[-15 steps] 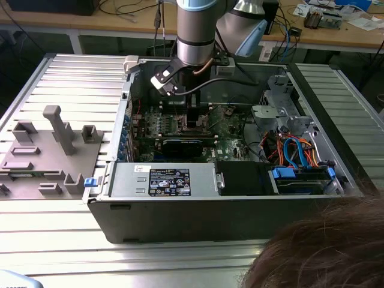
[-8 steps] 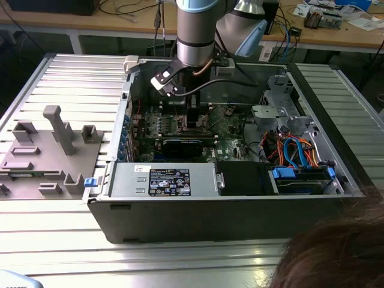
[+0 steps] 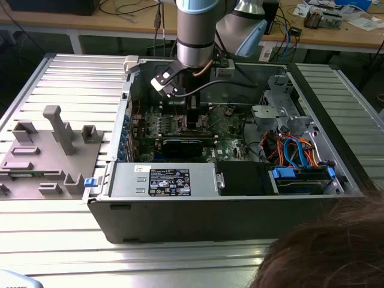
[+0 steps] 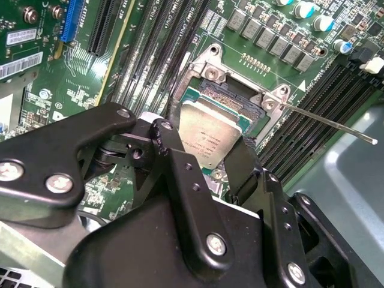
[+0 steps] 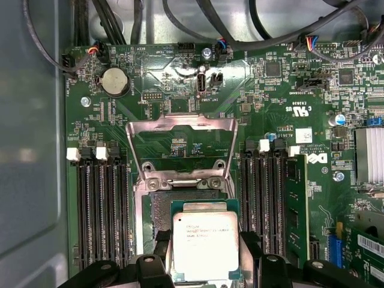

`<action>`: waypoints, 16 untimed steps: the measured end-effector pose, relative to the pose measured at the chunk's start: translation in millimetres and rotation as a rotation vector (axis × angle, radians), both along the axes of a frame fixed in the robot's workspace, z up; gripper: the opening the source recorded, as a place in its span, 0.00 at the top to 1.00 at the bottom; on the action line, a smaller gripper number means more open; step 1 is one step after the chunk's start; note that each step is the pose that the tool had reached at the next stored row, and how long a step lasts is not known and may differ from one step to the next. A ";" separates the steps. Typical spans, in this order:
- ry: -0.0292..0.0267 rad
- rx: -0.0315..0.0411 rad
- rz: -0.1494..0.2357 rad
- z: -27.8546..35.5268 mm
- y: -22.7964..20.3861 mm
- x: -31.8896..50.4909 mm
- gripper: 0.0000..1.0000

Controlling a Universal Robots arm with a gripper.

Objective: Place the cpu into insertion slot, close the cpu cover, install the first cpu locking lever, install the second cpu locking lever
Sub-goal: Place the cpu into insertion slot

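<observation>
I have the gripper (image 4: pixel 207 147) clamped on the cpu (image 5: pixel 205 245), just over the insertion slot (image 5: pixel 161 211). The cpu cover (image 5: pixel 180 124) stands hinged open.

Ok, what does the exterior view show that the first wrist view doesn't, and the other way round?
The exterior view adds the whole computer case, the arm and a grey fixture beside the case. The first wrist view adds the cpu between the fingers of the gripper, partly over the insertion slot, with the cpu cover flipped open. Both show the green motherboard.

One edge of the cpu (image 5: pixel 206 234) behind the pincer (image 5: pixel 205 246) — insertion slot (image 5: pixel 159 213) partly beneath the cpu.
</observation>
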State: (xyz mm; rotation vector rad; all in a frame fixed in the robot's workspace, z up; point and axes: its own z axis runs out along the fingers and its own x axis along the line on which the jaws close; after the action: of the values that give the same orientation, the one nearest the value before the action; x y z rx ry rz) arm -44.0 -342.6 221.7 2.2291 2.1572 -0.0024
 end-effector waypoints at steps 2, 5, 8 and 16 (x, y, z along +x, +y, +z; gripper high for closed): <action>0.0000 0.0000 0.000 -0.5 0.0 0.0 0.46; 0.0000 0.0000 0.000 -1.4 0.0 0.0 0.46; 0.0000 0.0000 0.000 -2.4 0.0 0.0 0.46; 0.0000 0.0001 0.006 -4.7 8.0 0.0 0.46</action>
State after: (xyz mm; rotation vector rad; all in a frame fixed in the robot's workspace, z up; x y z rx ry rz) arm -44.0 -334.6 217.0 2.2231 2.1634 -0.0021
